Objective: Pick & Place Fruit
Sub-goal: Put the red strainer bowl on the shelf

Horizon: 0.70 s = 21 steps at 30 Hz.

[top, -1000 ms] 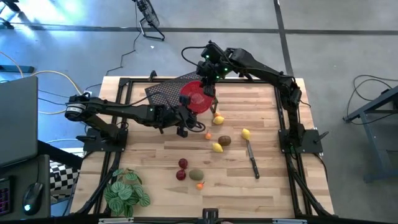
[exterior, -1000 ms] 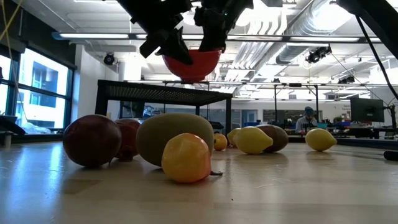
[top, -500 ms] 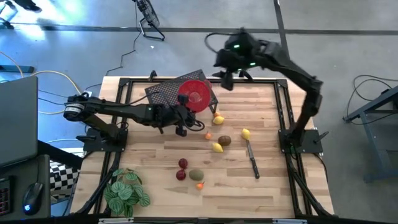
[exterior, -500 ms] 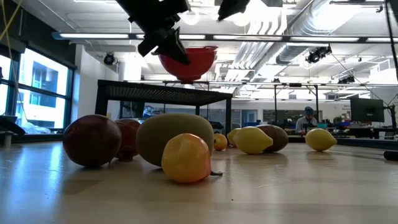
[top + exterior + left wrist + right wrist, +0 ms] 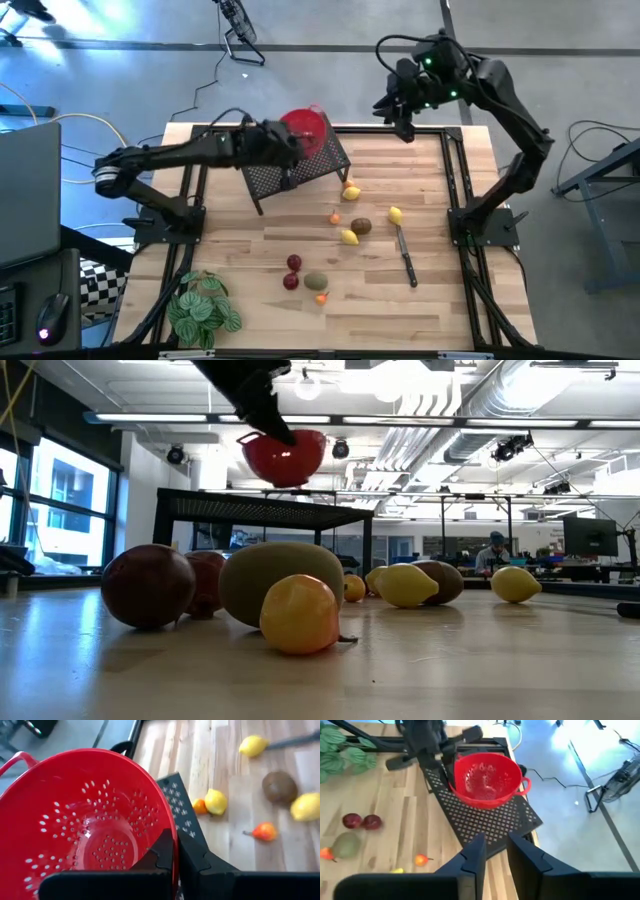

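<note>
Left gripper (image 5: 175, 865) pinches the red bowl's (image 5: 305, 130) rim, holding it above the black mesh stand (image 5: 295, 165) at the table's (image 5: 420, 300) eleven o'clock. Right gripper (image 5: 403, 122), jaws narrowly parted and empty, hangs at one o'clock. Fruit (image 5: 350, 236) lies scattered mid-table, none collected; judged step: placing the bowl. Next move requires setting it down steadily. Open workshop lies beyond.

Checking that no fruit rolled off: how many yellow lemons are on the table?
3. One lemon lies beside the black mesh stand, one by the knife, one against the brown fruit. None seems hidden.
</note>
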Each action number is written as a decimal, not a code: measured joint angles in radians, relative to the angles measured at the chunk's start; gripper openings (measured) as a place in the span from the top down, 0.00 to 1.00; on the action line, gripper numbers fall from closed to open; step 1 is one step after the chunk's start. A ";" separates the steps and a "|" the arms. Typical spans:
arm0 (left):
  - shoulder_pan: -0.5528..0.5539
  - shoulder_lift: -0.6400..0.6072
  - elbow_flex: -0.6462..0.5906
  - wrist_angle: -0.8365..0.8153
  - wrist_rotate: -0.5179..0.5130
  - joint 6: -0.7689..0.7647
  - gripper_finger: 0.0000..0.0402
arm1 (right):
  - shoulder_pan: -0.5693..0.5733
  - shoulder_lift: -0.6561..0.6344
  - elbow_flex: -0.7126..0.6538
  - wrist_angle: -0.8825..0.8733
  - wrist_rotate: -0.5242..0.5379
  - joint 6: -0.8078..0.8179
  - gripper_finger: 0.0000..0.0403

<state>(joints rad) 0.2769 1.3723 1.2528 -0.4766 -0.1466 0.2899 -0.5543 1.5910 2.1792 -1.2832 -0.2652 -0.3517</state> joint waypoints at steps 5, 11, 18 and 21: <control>0.014 0.057 0.106 -0.060 0.008 -0.011 1.00 | -0.032 0.001 0.000 -0.001 0.001 -0.020 0.87; 0.011 0.140 0.182 -0.123 0.007 -0.011 1.00 | -0.048 0.001 0.000 0.000 0.001 -0.020 0.87; 0.011 0.238 0.182 -0.118 -0.024 -0.012 1.00 | -0.074 0.002 0.000 0.000 0.001 -0.020 0.88; 0.011 0.244 0.182 -0.094 -0.025 -0.010 1.00 | -0.077 0.002 0.000 0.000 0.001 -0.021 0.88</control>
<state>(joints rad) 0.2882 1.6168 1.4345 -0.5706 -0.1719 0.2801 -0.6312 1.5929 2.1788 -1.2831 -0.2642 -0.3725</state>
